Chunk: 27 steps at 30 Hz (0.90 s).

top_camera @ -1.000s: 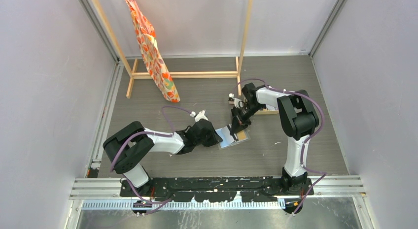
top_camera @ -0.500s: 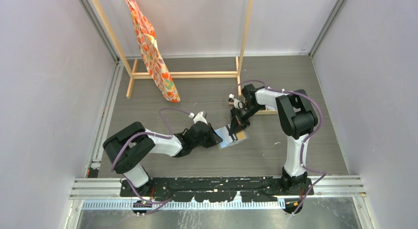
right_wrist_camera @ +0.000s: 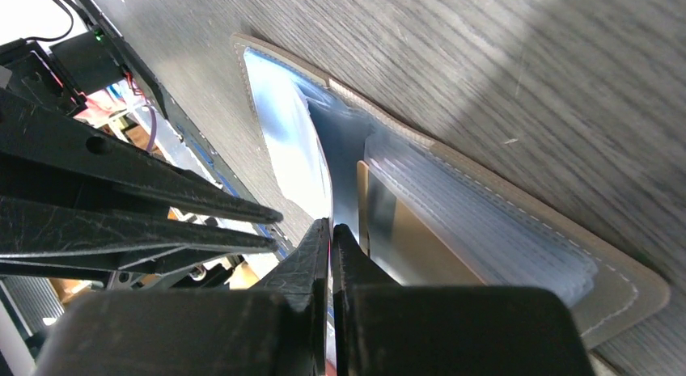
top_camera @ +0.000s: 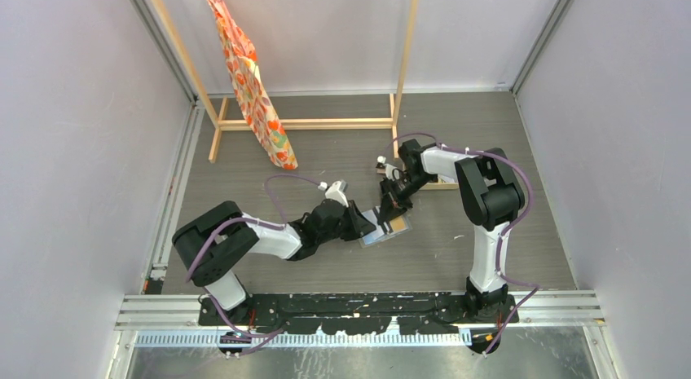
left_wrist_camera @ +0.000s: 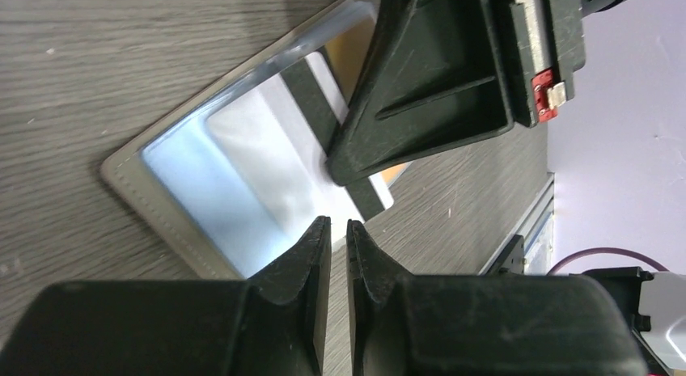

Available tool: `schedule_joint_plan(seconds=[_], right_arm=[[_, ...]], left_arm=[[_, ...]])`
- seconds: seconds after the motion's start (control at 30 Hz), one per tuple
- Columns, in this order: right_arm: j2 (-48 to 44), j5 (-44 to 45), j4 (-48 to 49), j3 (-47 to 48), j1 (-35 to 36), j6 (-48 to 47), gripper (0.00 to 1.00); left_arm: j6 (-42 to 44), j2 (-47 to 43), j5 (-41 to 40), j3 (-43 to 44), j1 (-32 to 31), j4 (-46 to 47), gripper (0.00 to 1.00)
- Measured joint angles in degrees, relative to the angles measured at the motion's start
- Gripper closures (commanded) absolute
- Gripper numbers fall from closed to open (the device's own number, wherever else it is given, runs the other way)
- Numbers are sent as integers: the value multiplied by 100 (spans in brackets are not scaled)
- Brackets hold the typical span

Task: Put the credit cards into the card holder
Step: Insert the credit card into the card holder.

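Near the middle of the bench (top_camera: 269, 151), slightly towards its right edge, the card holder (top_camera: 376, 235) lies open and flat. It is pale silvery-blue inside with a grey stitched border. An orange credit card (top_camera: 398, 224) shows in the half nearer the bench's right edge. In my left wrist view, a pale striped card (left_wrist_camera: 271, 141) with one dark band across it lies inside the holder, with orange showing under its corner.

The left gripper (left_wrist_camera: 337, 226) reaches in from the bench's left side. Its jaws are only a narrow slit apart, with nothing between them, and the tips sit at the holder's edge.

The right gripper (right_wrist_camera: 331, 228) comes in from the far side. Its jaws are pressed together, and the tips rest on the holder's inside, touching the pale striped card. A thin pale-blue leaf of the holder curves up to those tips, but I cannot tell whether it is pinched.

At the far edge stands a wooden rack (top_camera: 310, 123) with a patterned orange cloth (top_camera: 248, 81) hanging from it.
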Motion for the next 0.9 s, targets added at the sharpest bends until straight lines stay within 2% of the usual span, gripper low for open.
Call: schedule_joint_plan(seconds=[0.33, 0.67, 0.9], right_arm=[[0, 44, 7, 2, 31, -26, 90], [-7, 249, -42, 48, 184, -221, 78], [-127, 562, -76, 66, 365, -363, 74]], left_arm=[[-7, 581, 83, 245, 0, 260, 91], [-33, 588, 57, 219, 0, 308, 92], [-50, 520, -28, -96, 0, 671, 92]])
